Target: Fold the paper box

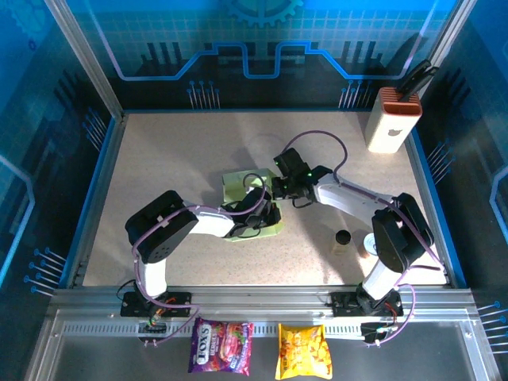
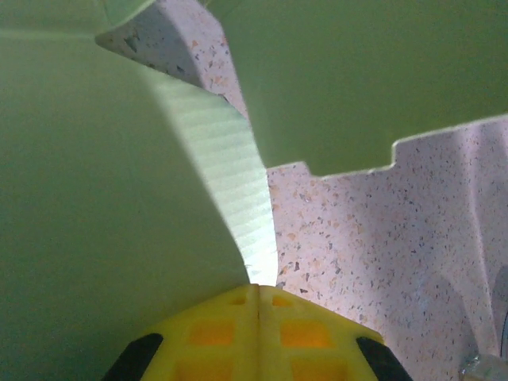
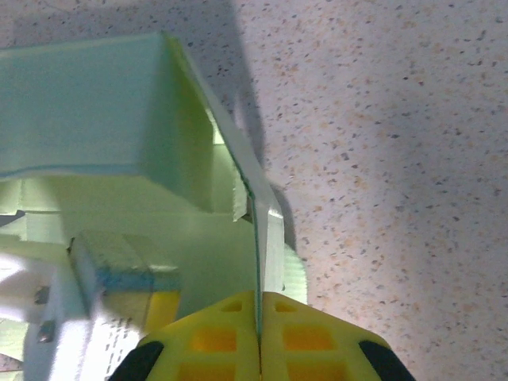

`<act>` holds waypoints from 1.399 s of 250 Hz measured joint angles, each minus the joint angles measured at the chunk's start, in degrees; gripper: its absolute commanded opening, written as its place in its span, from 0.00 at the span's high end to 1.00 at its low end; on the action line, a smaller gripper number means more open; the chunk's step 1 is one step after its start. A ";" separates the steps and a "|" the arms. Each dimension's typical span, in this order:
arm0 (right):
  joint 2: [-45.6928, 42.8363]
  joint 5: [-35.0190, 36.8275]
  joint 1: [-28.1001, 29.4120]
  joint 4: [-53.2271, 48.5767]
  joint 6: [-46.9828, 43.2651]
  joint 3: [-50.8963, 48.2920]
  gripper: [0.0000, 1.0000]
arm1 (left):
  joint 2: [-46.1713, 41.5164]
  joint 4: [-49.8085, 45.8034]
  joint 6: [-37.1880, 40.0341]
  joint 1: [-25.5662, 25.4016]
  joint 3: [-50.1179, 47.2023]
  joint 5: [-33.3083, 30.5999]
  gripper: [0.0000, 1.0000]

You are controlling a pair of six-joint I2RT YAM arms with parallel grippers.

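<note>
Speckled table [image 1: 175, 159]: left hand [image 2: 255, 298] and right hand [image 3: 259, 305] each pinch the paper box [image 1: 236, 187], white block [image 1: 391, 128] well apart.

A white, orange-topped block [image 1: 392, 119] stands in the desk's [image 1: 159, 175] far right corner. A purple packet [image 1: 221, 348] and a yellow packet [image 1: 303, 352] lie off its near edge.

paper box [image 3: 95, 111], R fingers [image 3: 214, 337] pinching its wall
</note>
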 measured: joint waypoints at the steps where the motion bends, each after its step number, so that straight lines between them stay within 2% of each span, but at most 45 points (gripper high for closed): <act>1: 0.00 0.02 0.04 0.04 0.02 0.00 0.93 | 0.00 0.02 0.02 0.00 0.00 0.02 0.95; 48: 1.20 1.70 1.51 1.46 0.15 -0.07 0.94 | -1.49 1.46 -0.07 0.00 -1.81 0.04 0.85; 97: 1.51 2.95 1.57 1.97 -0.04 -0.20 0.94 | -11.80 -1.77 1.05 0.09 -4.76 -1.11 0.71; 153: 1.70 3.19 2.27 3.23 -0.72 -0.13 0.94 | -24.94 -10.56 4.20 0.48 -8.20 -6.78 0.67; 211: 2.84 3.41 2.32 3.28 -1.62 -0.13 0.93 | -37.44 -15.89 10.64 1.99 -5.14 -11.08 0.64; 242: 2.89 3.41 2.32 3.28 -2.27 -0.13 0.93 | -39.45 -20.09 13.40 7.06 -2.25 -10.71 0.58; 270: 2.89 3.61 2.32 3.17 -3.26 -0.07 0.93 | -39.26 -25.90 16.85 14.91 0.90 -8.00 0.49; 320: 2.89 4.07 2.32 2.86 -5.79 0.02 0.93 | -32.54 -35.60 22.80 30.16 11.30 2.75 0.40; 350: 2.89 4.04 2.32 2.82 -7.30 0.15 0.92 | -25.35 -39.04 25.73 35.26 16.48 10.51 0.39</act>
